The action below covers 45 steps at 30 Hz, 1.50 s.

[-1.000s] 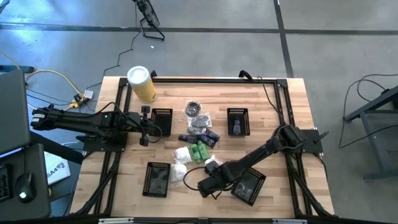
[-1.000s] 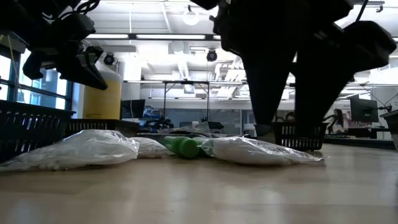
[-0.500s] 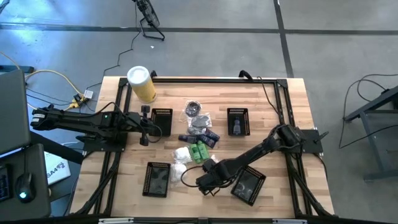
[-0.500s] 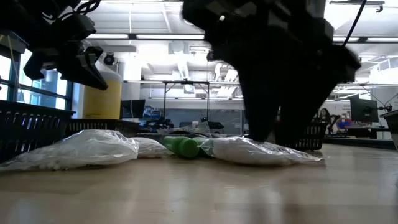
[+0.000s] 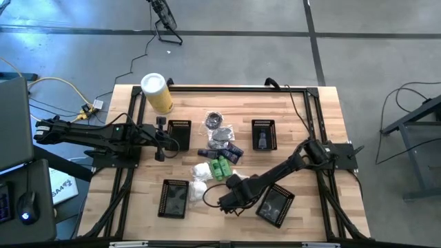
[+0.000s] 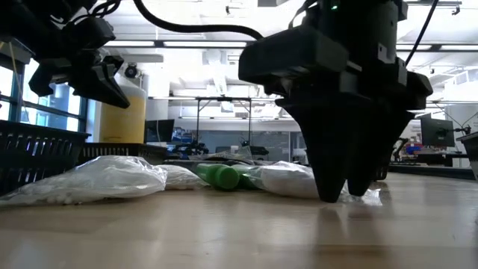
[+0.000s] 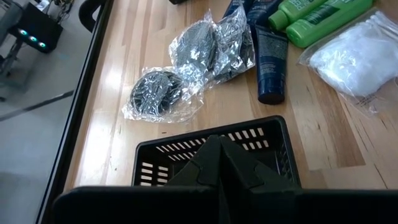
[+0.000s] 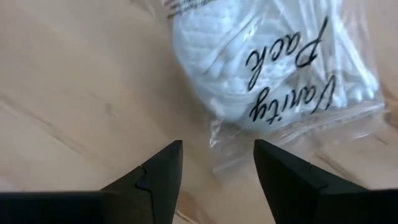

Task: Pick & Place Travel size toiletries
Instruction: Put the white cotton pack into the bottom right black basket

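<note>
The wooden table (image 5: 303,124) is carrying everything, with the two dark arms reaching in from its sides. The yellow canister (image 5: 156,92) with its white lid is standing at the far left corner. Four black mesh baskets are sitting around the middle: one (image 5: 180,133) just in front of the left gripper (image 5: 161,140), one (image 5: 263,134) on the right side with something dark in it, one (image 5: 174,198) at the near left and one (image 5: 276,204) at the near right beside the right arm.

The toiletries are lying in a loose heap at the table's centre, between the baskets. Three white packets (image 5: 200,180) are lying at the near side of the heap; the rightmost (image 8: 273,62), a clear bag of white cotton swabs lettered "Vanity Pack", is resting flat on the wood. Two green bottles (image 5: 221,168) are lying side by side next to them, touching. Dark blue tubes (image 5: 222,152) are lying just beyond; their count is unclear. Two silvery-clear packets (image 7: 186,68) are lying farthest back.

The right gripper (image 8: 217,163) is standing low over the table with its jaws apart, its tips just at the edge of the swab bag and holding nothing. The left gripper is hanging above its basket with jaws together, empty.
</note>
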Motion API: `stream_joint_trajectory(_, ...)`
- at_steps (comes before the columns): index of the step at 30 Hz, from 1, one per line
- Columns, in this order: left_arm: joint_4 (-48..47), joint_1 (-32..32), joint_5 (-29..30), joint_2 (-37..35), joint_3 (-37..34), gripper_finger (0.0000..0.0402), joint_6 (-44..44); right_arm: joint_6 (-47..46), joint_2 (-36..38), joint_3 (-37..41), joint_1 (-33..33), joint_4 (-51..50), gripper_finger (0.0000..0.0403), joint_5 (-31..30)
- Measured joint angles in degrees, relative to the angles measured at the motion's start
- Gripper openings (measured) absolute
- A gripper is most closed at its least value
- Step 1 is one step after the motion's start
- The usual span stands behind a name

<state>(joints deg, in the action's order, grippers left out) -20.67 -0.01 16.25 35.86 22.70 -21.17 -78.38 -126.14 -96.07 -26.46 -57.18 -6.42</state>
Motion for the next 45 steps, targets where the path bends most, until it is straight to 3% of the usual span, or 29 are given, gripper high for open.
stream_joint_trajectory(15, 0.03, 0.00, 0.00, 0.00, 0.00, 0.0000, 0.00, 0.43, 0.35, 0.00, 0.36, -0.51, 0.0191, -6.68)
stream_joint_trajectory(25, 0.01, -0.02, 0.00, 0.00, 0.00, 0.0000, 0.00, 0.64, 0.35, 0.00, 2.58, -0.47, 0.0186, -6.95)
stream_joint_trajectory(29, 0.02, 0.00, 0.00, 0.00, 0.00, 0.0000, 0.00, 0.76, 0.35, 0.00, 2.67, -0.33, 0.0150, -6.97)
stream_joint_trajectory(38, 0.00, 0.00, 0.00, 0.00, 0.00, 0.0000, 0.00, 3.54, 0.40, 0.00, 2.58, 1.73, 0.0014, -6.64)
stream_joint_trajectory(45, 0.00, 0.00, -0.02, 0.00, 0.00, 0.0000, 0.00, 3.69, 1.54, 0.00, 2.49, 1.76, 0.0003, -6.55)
